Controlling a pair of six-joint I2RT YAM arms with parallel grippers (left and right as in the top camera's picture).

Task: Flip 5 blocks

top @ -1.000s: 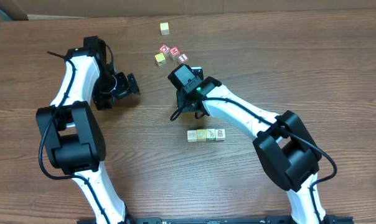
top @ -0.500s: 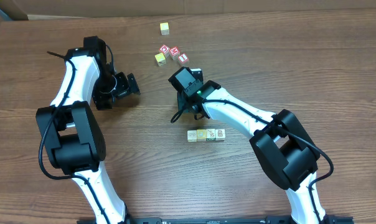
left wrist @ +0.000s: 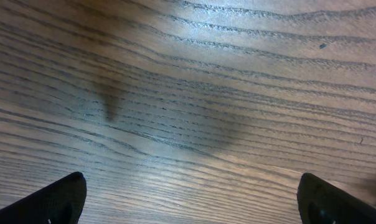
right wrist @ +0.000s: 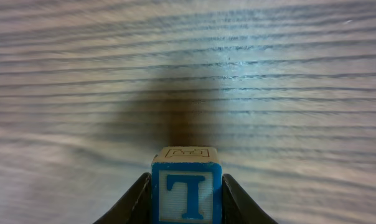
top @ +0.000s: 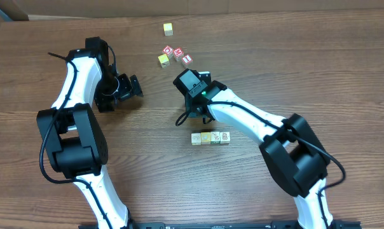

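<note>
A block (right wrist: 185, 196) with a blue letter T on its near face and a pale cream top is just above the wood, and my right gripper (right wrist: 187, 178) is shut on it, one black finger against each side. From overhead the right gripper (top: 193, 83) points down at mid-table and hides that block. A short row of cream-faced blocks (top: 210, 137) lies just below it. My left gripper (left wrist: 191, 199) is open over bare wood, only its two fingertips (left wrist: 57, 198) showing in its own view; overhead it (top: 131, 86) sits at left centre.
Red-and-white letter cubes (top: 178, 54) and a yellow cube (top: 163, 60) cluster behind the right gripper. A lone yellow-topped cube (top: 168, 28) sits farther back. A cardboard edge (top: 1, 16) borders the far left corner.
The right gripper's jaws have closed onto the T block. Both arms have stayed almost still.
</note>
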